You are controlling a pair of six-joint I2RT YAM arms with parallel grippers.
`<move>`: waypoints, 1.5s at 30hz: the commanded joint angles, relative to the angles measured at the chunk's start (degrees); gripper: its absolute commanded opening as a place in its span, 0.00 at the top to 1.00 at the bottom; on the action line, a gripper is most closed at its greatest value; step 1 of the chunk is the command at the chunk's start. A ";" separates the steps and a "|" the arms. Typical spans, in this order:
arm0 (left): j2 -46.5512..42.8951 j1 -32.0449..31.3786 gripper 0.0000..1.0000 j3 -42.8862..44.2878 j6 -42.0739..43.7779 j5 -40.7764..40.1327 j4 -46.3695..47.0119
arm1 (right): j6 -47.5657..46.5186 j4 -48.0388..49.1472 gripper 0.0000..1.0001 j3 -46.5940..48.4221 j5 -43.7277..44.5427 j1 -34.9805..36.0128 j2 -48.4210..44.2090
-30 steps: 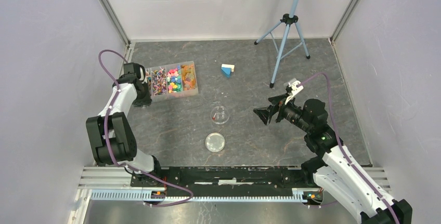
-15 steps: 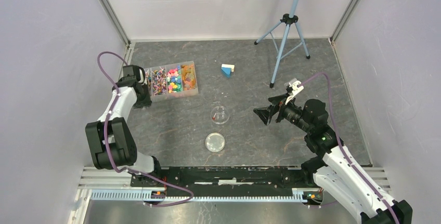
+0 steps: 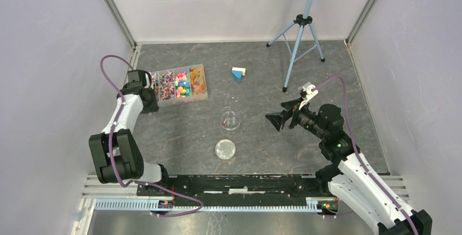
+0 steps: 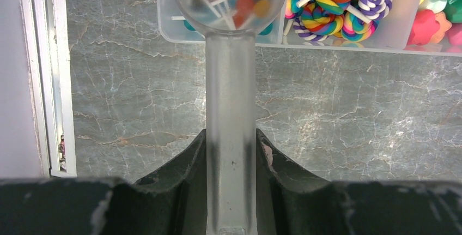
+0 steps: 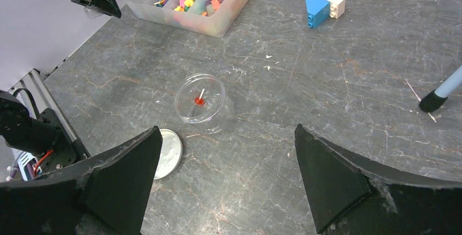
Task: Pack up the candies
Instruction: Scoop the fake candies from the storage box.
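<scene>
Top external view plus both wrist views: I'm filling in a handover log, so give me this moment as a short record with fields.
left claw: shut on scoop handle, bowl at end compartment of tray
right claw: open, empty, above table
jar: clear, uncapped, one red lollipop inside
lid: flat on table, beside jar
tray: compartments filled with candies
block: blue-and-white, apart from tray

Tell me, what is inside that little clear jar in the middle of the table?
One red candy on a white stick lies inside the clear jar. Nothing else shows through its walls. Nothing covers it; the lid lies beside it.
</scene>
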 commanded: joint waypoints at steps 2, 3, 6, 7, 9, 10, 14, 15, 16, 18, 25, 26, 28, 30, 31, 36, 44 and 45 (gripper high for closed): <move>-3.55 0.15 0.98 -0.78 1.72 1.02 0.88 | -0.17 0.92 0.02 1.27 -0.71 -0.12 -0.67; -4.02 0.21 0.98 -1.15 1.76 1.08 1.12 | -0.29 0.66 0.02 1.45 -0.76 -0.07 -0.73; -4.70 0.13 0.98 -1.32 1.70 0.70 1.00 | -0.89 -0.35 0.02 2.20 -0.66 -0.07 -0.75; -4.80 0.18 0.98 -1.22 1.64 0.62 0.71 | -1.01 -0.69 0.02 2.62 -0.59 -0.07 -0.71; -5.11 0.17 0.98 -1.13 1.66 0.34 0.49 | -1.18 -1.16 0.02 3.25 -0.56 -0.05 -0.83; -5.40 0.20 0.98 -1.17 1.56 0.28 0.54 | -1.19 -1.21 0.02 3.40 -0.59 -0.05 -0.84; -6.37 0.13 0.98 -1.90 1.56 -0.03 0.65 | -1.11 -1.49 0.02 3.94 -0.95 -0.16 -0.99; -6.55 0.17 0.98 -2.08 1.65 -0.25 0.65 | -1.10 -1.54 0.02 3.87 -0.99 -0.07 -1.23; -6.72 0.17 0.98 -2.31 1.66 -0.34 0.62 | -1.02 -1.52 0.02 3.78 -0.96 -0.10 -1.41; -7.03 0.15 0.98 -2.51 1.76 -0.30 0.71 | -0.78 -1.51 0.02 3.43 -0.78 -0.10 -1.88; -8.54 0.15 0.98 -2.92 1.44 -0.23 0.82 | -0.74 -1.49 0.02 3.14 -0.71 -0.08 -2.79; -8.70 0.17 0.98 -3.04 1.44 -0.28 0.84 | -0.73 -1.53 0.02 3.06 -0.61 -0.06 -2.80; -9.00 0.12 0.98 -3.23 1.46 -0.73 0.77 | -0.75 -1.51 0.02 3.06 -0.70 -0.07 -2.87; -9.14 0.17 0.98 -3.32 1.39 -1.10 0.55 | -0.64 -1.56 0.02 3.14 -0.71 -0.11 -2.95; -9.21 0.13 0.98 -3.32 1.34 -1.31 0.43 | -0.60 -1.50 0.02 3.06 -0.75 -0.06 -3.03; -10.02 0.22 0.98 -3.15 1.36 -1.30 0.32 | -0.57 -1.55 0.02 2.93 -0.62 -0.10 -3.27; -12.41 0.11 0.98 -3.34 0.91 0.44 1.45 | -0.30 -2.49 0.02 2.70 -0.68 -0.10 -3.07; -12.63 0.14 0.98 -3.41 0.90 0.38 1.41 | -0.31 -2.49 0.02 2.80 -0.80 -0.05 -3.05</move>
